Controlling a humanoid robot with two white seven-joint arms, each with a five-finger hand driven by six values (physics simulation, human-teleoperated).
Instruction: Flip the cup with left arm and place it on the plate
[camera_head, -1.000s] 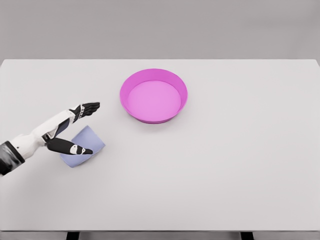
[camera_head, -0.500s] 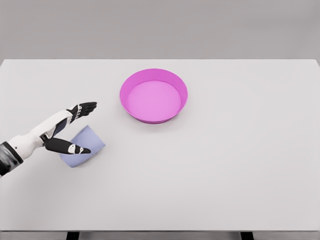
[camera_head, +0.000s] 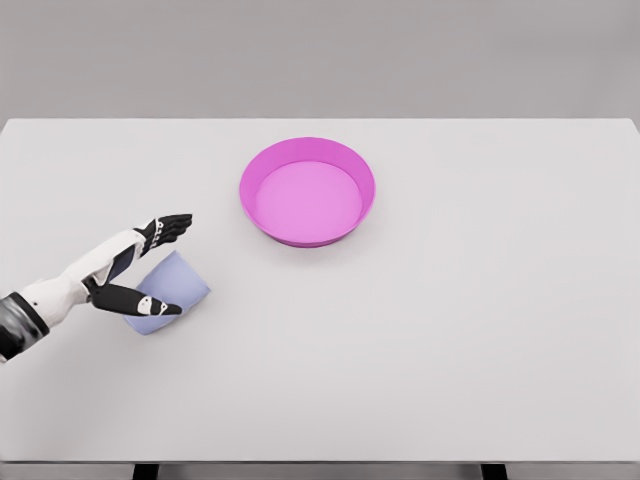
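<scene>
On the counter (camera_head: 480, 330): a pale blue cup and a pink plate, well apart.
Cup (camera_head: 172, 286): lying tilted on its side at the left, not upright.
Plate (camera_head: 307, 192): farther back, near the middle, nothing in it.
Left hand (camera_head: 135, 268): straddling the cup, thumb across its near side.
Fingers (camera_head: 170, 226): spread wide beyond the cup's far side, not closed on it.

Matt lavender cup (camera_head: 172, 290), smooth magenta plastic-looking plate (camera_head: 307, 191), matt white table (camera_head: 450, 330)
</scene>
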